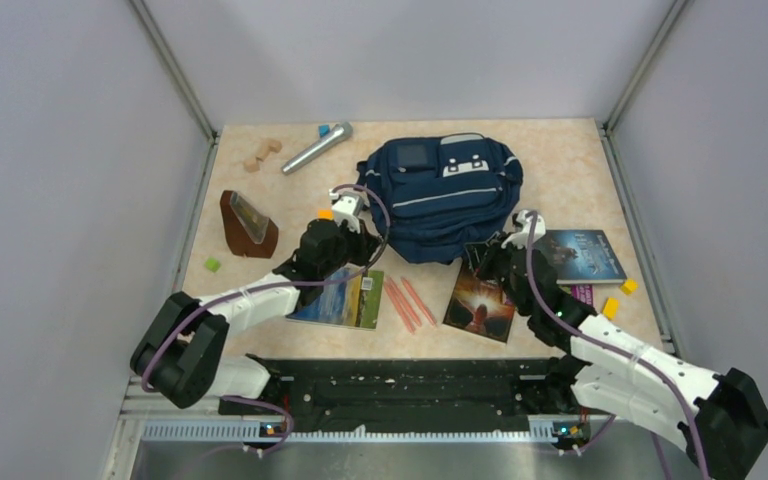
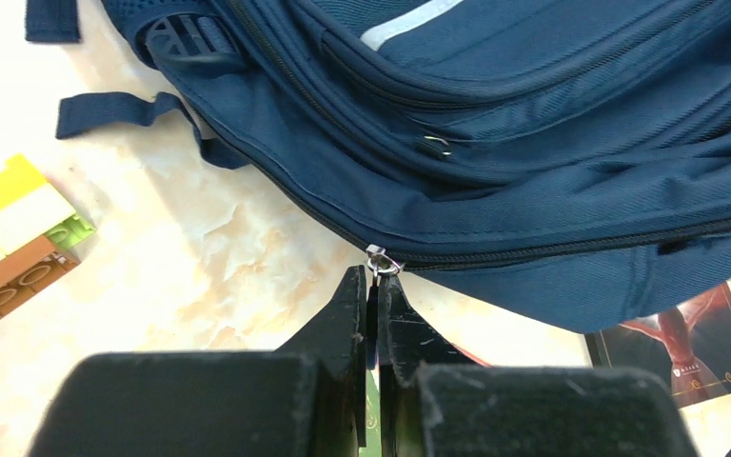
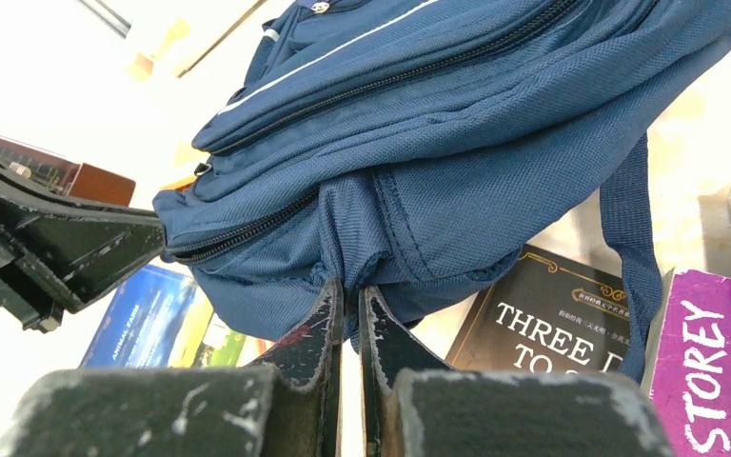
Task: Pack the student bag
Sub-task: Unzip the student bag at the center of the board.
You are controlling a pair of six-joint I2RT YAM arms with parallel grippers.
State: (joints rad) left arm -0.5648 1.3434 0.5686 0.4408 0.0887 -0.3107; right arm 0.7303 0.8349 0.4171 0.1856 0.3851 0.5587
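- The left gripper (image 2: 371,286) has its jaws pressed together on the small silver zip pull (image 2: 379,259) of the big navy-blue cloth student bag (image 1: 440,195), probably to slide the zip open.
- The right gripper (image 3: 347,295) has its jaws pinching the bag's near edge, likely so it cannot slide.
- The bag is in the middle of the pale stone-look worktop (image 1: 560,160), its near side held up by the grippers, grey stripes up, zips looking closed.

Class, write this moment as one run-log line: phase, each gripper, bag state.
phase: pre-unzip | left gripper: shut on zipper pull | right gripper: pinching student bag edge | zip: closed | books: outside
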